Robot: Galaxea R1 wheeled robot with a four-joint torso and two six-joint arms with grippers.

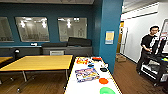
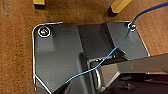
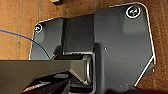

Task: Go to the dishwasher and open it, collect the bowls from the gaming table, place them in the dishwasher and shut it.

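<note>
Bowls, green and orange, on white bench: judged light, stiff, probably slippery; best gripped at rim. Hand states cannot be told.

**Where the three cameras look**

The head camera sits high, facing forward and down along the near end of the white gaming table, with the yellow wood-topped table and a person farther off. Both wrist cameras point down, close over the robot's own dark plate, sharing with the head view the brown wood floor
</note>
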